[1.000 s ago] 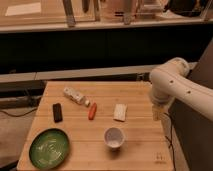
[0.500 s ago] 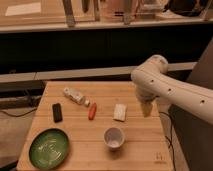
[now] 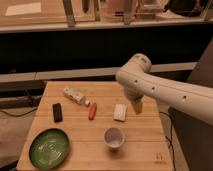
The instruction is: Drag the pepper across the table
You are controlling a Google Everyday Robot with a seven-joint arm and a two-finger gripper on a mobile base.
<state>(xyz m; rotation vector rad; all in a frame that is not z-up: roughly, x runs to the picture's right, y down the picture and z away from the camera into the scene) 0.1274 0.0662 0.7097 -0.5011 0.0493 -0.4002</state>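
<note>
Wooden plank table (image 3: 150, 150) is sitting in front of a dark shelf wall. Placing everything off the pepper (image 3: 92, 111): it's lying flat around mid-table, with the white-capped bottle (image 3: 76, 96) nearly touching it up-left, the black block (image 3: 57, 112) off to its left, and the white cup (image 3: 114, 137) down-right of it. The gripper (image 3: 138, 106) is hanging to its right, past the pale block (image 3: 120, 112), and isn't touching it. I can't tell its grip state. Guessing it's lining up for the drag.

Non-task items: five.
Green plate (image 3: 49, 147) front-left; white cup (image 3: 114, 137) front-centre; black block (image 3: 57, 112) left; whitish bottle (image 3: 75, 95), white cap, lying at rear; pale rectangular block (image 3: 120, 112) right of centre.
</note>
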